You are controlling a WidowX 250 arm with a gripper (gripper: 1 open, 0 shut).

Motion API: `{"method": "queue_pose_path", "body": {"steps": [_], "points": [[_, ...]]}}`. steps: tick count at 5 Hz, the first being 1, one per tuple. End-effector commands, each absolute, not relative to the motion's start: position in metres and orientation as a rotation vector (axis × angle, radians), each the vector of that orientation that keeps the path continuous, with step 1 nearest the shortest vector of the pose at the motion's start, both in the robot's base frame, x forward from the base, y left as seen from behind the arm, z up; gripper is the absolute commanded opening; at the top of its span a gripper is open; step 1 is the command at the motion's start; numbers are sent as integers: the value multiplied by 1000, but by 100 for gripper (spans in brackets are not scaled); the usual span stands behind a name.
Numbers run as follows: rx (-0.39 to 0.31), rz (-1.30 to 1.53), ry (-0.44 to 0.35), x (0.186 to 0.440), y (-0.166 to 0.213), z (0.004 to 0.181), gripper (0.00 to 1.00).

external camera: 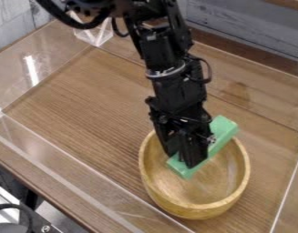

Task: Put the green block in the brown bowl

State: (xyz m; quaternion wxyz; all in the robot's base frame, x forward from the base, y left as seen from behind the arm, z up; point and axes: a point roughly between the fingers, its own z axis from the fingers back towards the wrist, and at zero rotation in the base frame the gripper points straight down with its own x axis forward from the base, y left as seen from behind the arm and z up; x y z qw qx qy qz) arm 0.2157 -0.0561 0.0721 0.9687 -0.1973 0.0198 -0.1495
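In the single camera view, the gripper (188,150) reaches down into the brown bowl (158,187), which sits near the table's (90,100) front right corner, its jaws clamped on the green block (209,143) inside the bowl's rim. The block is tilted, its long axis running from low at the bowl's middle up toward the far right rim. If released like this, I judge the raised end could catch that rim and tip the block out.
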Motion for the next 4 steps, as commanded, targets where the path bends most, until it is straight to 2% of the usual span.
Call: {"method": "queue_pose_path", "body": {"steps": [1,4], "points": [[-400,-300,1,225,-54,81,0],[-413,-298,13,225,-56,80,0]]}}
